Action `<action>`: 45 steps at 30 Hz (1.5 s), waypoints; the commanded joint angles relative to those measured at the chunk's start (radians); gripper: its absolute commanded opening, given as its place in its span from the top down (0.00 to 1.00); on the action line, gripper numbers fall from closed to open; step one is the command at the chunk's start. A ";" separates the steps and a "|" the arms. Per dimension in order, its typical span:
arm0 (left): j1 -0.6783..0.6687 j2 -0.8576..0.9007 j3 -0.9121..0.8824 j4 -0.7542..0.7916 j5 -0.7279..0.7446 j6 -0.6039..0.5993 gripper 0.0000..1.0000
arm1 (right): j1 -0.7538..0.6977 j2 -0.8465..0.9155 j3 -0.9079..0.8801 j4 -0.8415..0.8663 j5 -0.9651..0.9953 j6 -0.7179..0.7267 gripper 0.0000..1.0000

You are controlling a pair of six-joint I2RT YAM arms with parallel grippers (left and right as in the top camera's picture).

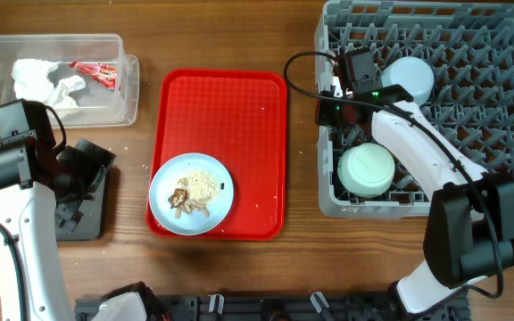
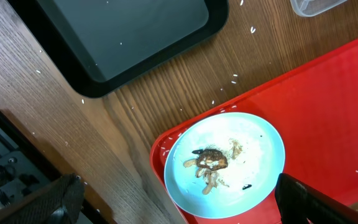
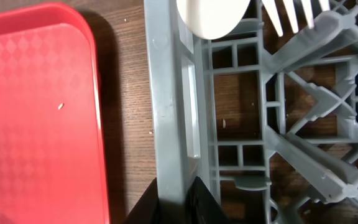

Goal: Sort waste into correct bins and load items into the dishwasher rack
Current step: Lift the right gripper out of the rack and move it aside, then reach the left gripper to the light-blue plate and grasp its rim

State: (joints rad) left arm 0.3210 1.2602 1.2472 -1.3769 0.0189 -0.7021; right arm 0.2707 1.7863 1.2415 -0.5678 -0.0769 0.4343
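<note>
Tho illegible, wrapper [image 1: 94,73] in tub [image 1: 130,94]

Table [image 1: 328,267]: one piece, wood, filling all three views to every edge. Colour a warm mid-brown. Grain straight and fine, with darker streaks, running left to right in the overhead view and slantwise in the left wrist view. Finish matte, without glare.

Surface marks: small pale specks [image 2: 234,77] lie scattered loose on the bare wood in the left wrist view.

Fixture: black rail [image 1: 266,308], slotted and set with metal clips, running along the near edge of the table at the bottom of the overhead view.

Light: even and from above. Shadows short, soft-edged, close under whatever stands on the wood. The narrow strip of wood in the right wrist view is darker.
</note>
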 commanded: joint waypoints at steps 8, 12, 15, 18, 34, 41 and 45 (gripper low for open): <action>0.005 -0.003 -0.004 0.000 -0.017 -0.017 0.00 | 0.001 -0.048 0.024 -0.033 -0.079 0.010 0.80; 0.005 -0.003 -0.004 0.000 -0.017 -0.017 0.00 | 0.002 -0.158 0.081 -0.126 -0.083 0.011 0.68; 0.005 -0.003 -0.004 0.000 -0.017 -0.017 0.00 | 0.001 -0.252 0.097 -0.153 -0.114 0.011 0.47; 0.005 -0.003 -0.004 0.000 -0.017 -0.017 0.00 | 0.001 -0.342 0.097 -0.155 -0.159 0.011 0.35; 0.005 -0.003 -0.004 -0.001 -0.017 -0.017 0.00 | -0.344 -0.620 0.093 -0.352 0.202 0.064 0.00; 0.005 -0.003 -0.004 0.006 -0.015 -0.018 0.00 | -0.351 -0.558 0.093 -0.407 0.208 0.066 0.00; -0.003 -0.003 -0.004 -0.013 0.298 0.003 0.00 | -0.351 -0.509 0.093 -0.406 0.208 0.066 0.00</action>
State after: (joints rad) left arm 0.3218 1.2602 1.2472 -1.3548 0.0830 -0.7029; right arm -0.0795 1.2446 1.3212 -0.9730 0.1066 0.4934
